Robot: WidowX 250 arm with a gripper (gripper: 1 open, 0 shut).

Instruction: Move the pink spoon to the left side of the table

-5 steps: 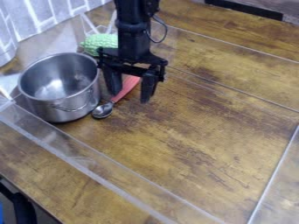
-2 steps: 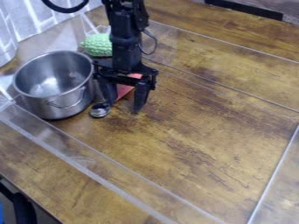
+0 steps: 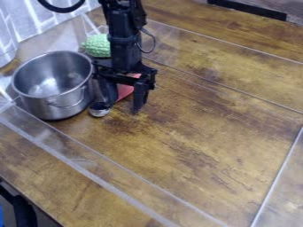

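Pink spoon (image 3: 113, 94) lies on the table (image 3: 201, 124), just right of the steel pot (image 3: 52, 84). Your gripper (image 3: 122, 100) straddles its handle, fingers spread and not clamped.

Table (image 3: 201, 124): dark brown wood grain, pale worn streaks, clear plastic edge. Spoon (image 3: 112, 96): pinkish-red handle, silver bowl. Pot (image 3: 50, 84): shiny steel grey. Scrubber (image 3: 96, 43): bright green, knobbly. Gripper (image 3: 123, 102): black. Wall tiles (image 3: 35, 13): grey, white grout lines.

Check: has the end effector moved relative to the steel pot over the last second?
Yes. The end effector has shifted left toward the steel pot, now straddling the pink spoon right beside it.
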